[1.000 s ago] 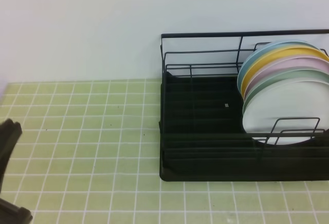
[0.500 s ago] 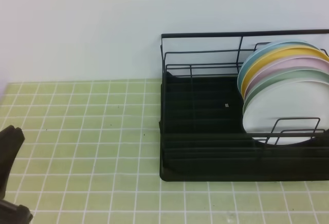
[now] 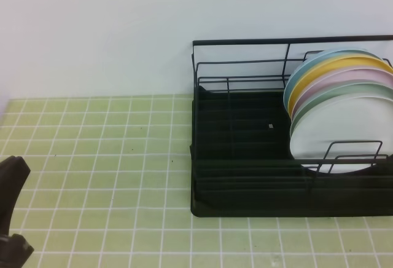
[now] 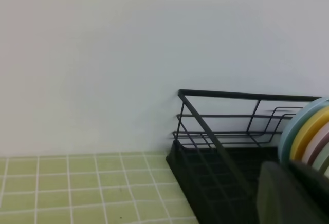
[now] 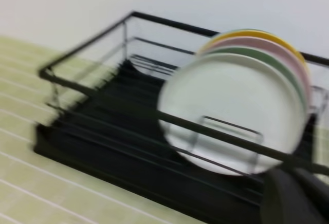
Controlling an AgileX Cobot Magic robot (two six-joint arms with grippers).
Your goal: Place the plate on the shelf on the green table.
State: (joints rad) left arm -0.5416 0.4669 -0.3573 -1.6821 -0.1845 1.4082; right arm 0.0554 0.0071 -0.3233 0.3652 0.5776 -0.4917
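The shelf [image 3: 288, 151] stands on the green table [image 3: 110, 157] against its far edge and toward its right side, with the tall back rail next to the wall. The plate [image 3: 341, 133] stands upright on edge in the right end of the shelf, foremost in a row of five plates and behind the front wire divider [image 3: 353, 154]. Directly behind it stand the mint-green plate [image 3: 319, 99], the pink plate [image 3: 334, 78], the yellow plate [image 3: 307, 83] and the blue plate [image 3: 295, 77], each overlapping the next. The left arm [image 3: 11, 212] shows as a dark shape at the near left corner of the table, well apart from the shelf. Both grippers are fully closed with nothing between the jaws. The right wrist view is motion-blurred; a dark part of the right gripper [image 5: 293, 198] fills its lower right corner.
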